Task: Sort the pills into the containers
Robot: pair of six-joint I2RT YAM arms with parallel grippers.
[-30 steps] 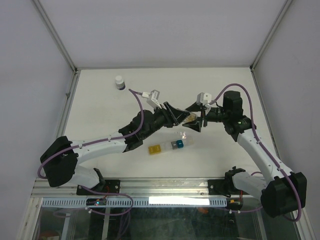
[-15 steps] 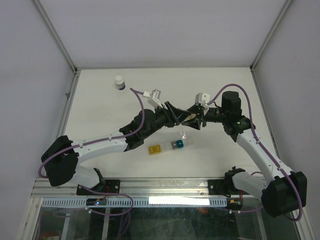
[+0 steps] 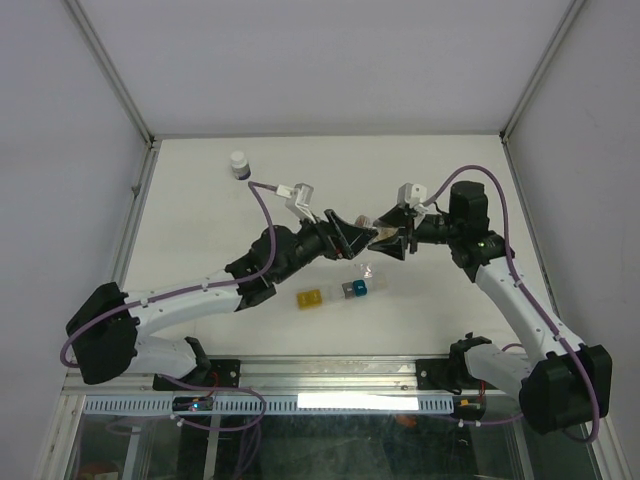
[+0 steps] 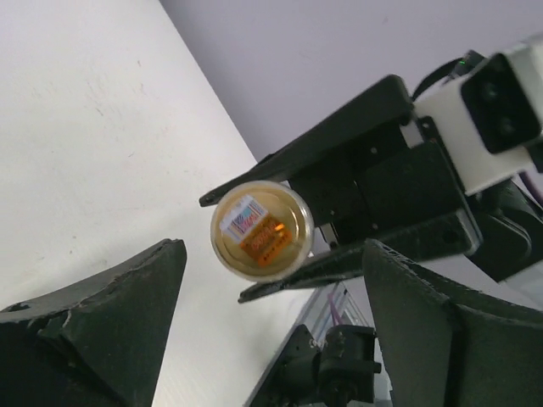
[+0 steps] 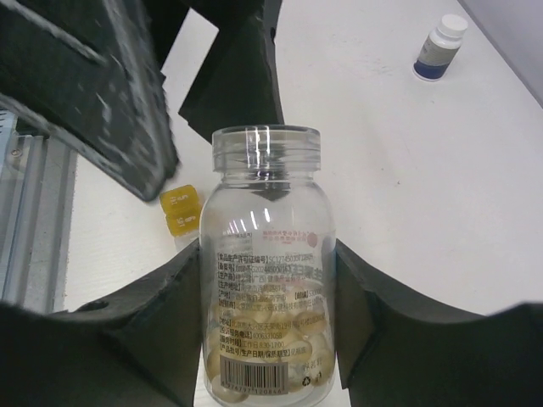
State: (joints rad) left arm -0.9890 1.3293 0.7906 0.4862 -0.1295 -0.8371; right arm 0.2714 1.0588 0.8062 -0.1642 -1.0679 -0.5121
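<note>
My right gripper (image 3: 392, 240) (image 5: 267, 254) is shut on a small clear vial (image 5: 267, 280) (image 3: 380, 237), held above the table with its capped mouth toward the left gripper. The pills (image 5: 271, 339) lie as a yellowish-orange heap at the vial's bottom end. My left gripper (image 3: 345, 238) (image 4: 273, 250) stands open just in front of the mouth, fingers apart and touching nothing; its view looks straight at the vial's round end (image 4: 261, 231). The containers (image 3: 335, 293) lie as a short strip on the table below both grippers, with a yellow cube (image 5: 181, 209), a blue cube (image 3: 356, 289) and clear ones.
A small white bottle with a dark label and a white cap (image 3: 239, 165) (image 5: 441, 47) stands at the back left of the white table (image 3: 200, 230). Grey walls close in the sides and back. A metal rail (image 3: 300, 372) runs along the near edge by the arm bases.
The left gripper, shut at the vial's mouth before, has opened and drawn back slightly to the left. The right gripper has closed on the vial and has shifted a little.
</note>
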